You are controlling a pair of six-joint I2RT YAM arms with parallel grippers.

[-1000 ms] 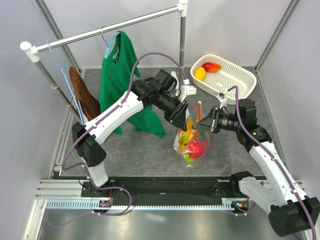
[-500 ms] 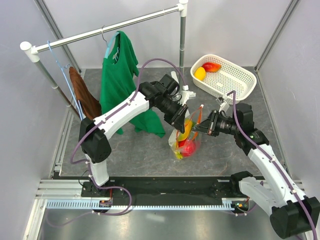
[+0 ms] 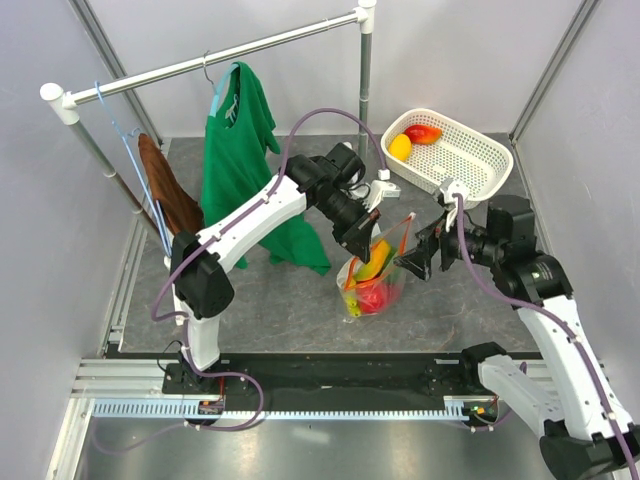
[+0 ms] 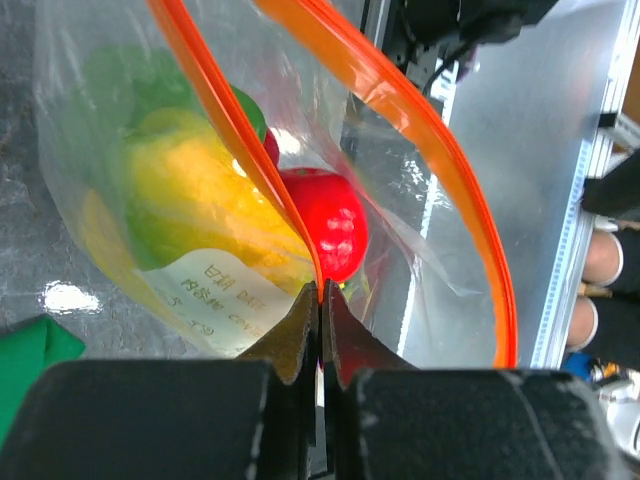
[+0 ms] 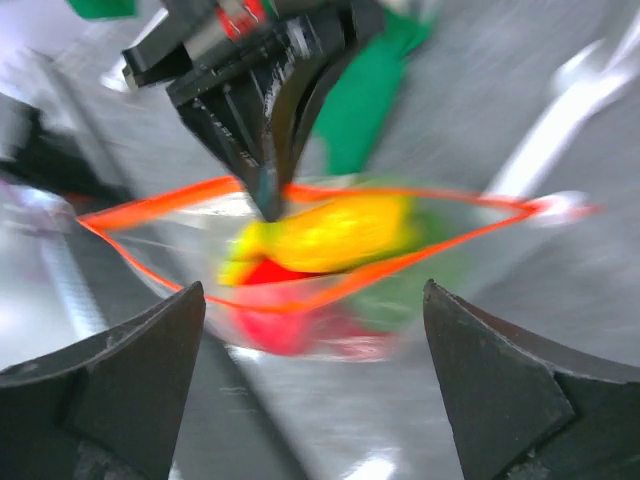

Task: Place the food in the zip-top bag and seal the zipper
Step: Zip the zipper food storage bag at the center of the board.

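Note:
The zip-top bag point(image 3: 377, 280) hangs over the table with its mouth gaping. Inside it is food: a yellow piece point(image 4: 200, 190), a red one point(image 4: 332, 226) and a green one point(image 4: 120, 80). My left gripper point(image 3: 368, 240) is shut on one lip of the orange zipper point(image 4: 225, 115), the strip pinched at its tips point(image 4: 320, 292). My right gripper point(image 3: 413, 262) stands open just right of the bag, touching nothing; in its own view the jaws point(image 5: 312, 288) frame the blurred bag point(image 5: 320, 262) from a short way off. More food, a lemon point(image 3: 400, 147) and a mango point(image 3: 423, 133), lies in the basket.
A white mesh basket point(image 3: 487, 150) sits at the back right. A green shirt point(image 3: 238, 150) and a brown cloth point(image 3: 165, 192) hang from the clothes rail point(image 3: 200, 65) at the left, close behind my left arm.
My right gripper let go of the bag's lip, opened wide and drew back to the right. My left gripper closed on the orange strip and moved down a little with the bag.

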